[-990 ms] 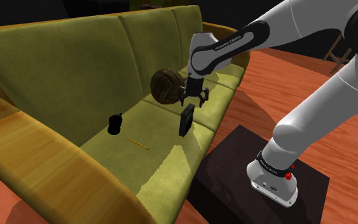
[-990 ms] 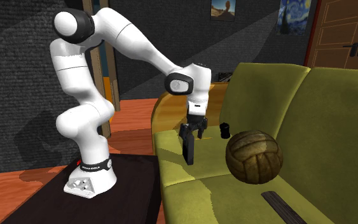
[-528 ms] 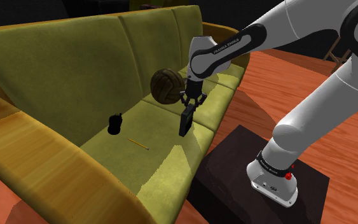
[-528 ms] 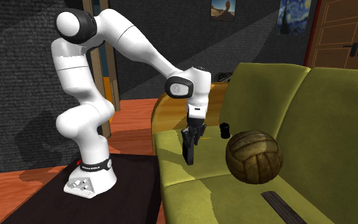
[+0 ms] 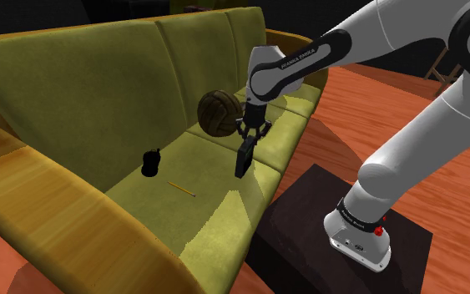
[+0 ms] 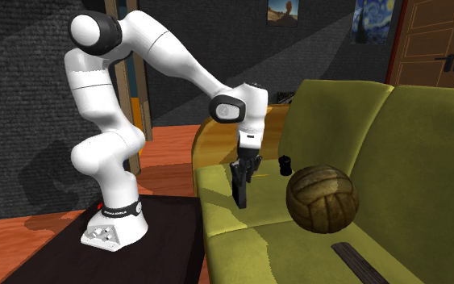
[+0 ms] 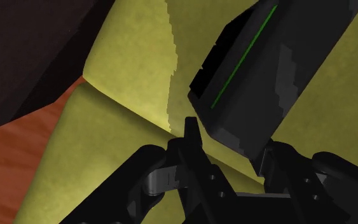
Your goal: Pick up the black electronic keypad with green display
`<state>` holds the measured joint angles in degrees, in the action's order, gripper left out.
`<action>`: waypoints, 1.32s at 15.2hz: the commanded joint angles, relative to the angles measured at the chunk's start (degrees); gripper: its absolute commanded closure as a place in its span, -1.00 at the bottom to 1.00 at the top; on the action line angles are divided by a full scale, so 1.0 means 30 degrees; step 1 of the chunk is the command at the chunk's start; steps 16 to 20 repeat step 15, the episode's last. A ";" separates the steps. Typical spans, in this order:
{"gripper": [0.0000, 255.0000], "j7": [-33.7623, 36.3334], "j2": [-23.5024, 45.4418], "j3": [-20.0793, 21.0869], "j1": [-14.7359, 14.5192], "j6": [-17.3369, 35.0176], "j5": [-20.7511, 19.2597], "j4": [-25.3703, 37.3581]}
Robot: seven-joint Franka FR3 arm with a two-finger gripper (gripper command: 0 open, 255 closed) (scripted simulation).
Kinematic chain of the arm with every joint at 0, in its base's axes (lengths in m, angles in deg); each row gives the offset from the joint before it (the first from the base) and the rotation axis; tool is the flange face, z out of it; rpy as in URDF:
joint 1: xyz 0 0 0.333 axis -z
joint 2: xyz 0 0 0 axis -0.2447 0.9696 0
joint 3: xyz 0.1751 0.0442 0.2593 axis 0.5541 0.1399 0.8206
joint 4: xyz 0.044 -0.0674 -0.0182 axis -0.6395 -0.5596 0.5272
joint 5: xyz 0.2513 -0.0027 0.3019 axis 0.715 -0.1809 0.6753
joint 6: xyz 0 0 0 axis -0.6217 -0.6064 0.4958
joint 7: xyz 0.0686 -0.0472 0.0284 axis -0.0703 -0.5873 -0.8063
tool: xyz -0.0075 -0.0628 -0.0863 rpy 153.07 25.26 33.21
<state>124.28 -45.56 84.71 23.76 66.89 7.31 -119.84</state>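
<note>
The jaws are pinching the top end of the flat black keypad with a thin green line (image 7: pixel 266 70), one on each side. So the black two-finger gripper (image 5: pixel 247 140) has its grab. The keypad hangs straight down under the gripper, tall and thin, over the front part of the seat of the big olive-green sofa (image 5: pixel 74 83). Its low end is right at the cushion. I cannot tell if it touches or is just off it.

I think the grabbing step is done and the lifting step is the one in hand. The next move calls for going straight up, slow and steady, with a tight squeeze. The hold is on one end only, so the keypad may swing or slip if the arm jerks. The round brown ball with stitched patches (image 5: pixel 219 112) sits near, just behind the gripper, so up is safer than sideways. The small black lumpy thing (image 5: pixel 150 162) and the thin yellow stick (image 5: pixel 182 190) lie well apart from the keypad and are not in the way.

There is small light writing on a black part of the white arm (image 5: pixel 308 57). It looks like the maker's name, but I cannot read it for sure. I see no words on the keypad.
</note>
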 commanded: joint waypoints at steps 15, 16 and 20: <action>1.00 0.0060 -0.2000 -0.0359 0.0016 -0.3954 0.0067 0.1980; 1.00 0.0060 -0.2000 -0.0359 0.0016 -0.3954 0.0067 0.1980; 1.00 0.0060 -0.2000 -0.0359 0.0016 -0.3954 0.0067 0.1980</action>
